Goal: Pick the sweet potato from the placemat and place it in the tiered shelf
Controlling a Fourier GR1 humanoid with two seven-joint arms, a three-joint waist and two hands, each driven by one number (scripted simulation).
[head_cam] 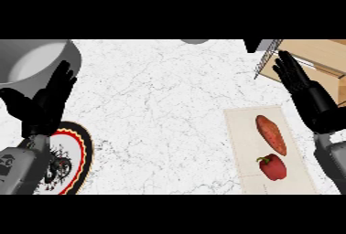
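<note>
An orange-brown sweet potato [271,134] lies lengthwise on a pale placemat [241,151] at the right of the marble counter. The tiered shelf [312,55], wooden with a wire frame, stands at the top right corner. My right hand [312,101] is open with straight fingers, held just right of the placemat and in front of the shelf, apart from the sweet potato. My left hand [46,103] is open at the far left, fingers up, holding nothing.
A red bell pepper [273,167] sits on the placemat just below the sweet potato. A grey pot [34,59] stands at the top left. A round plate [74,157] with a red and black rim lies under my left forearm.
</note>
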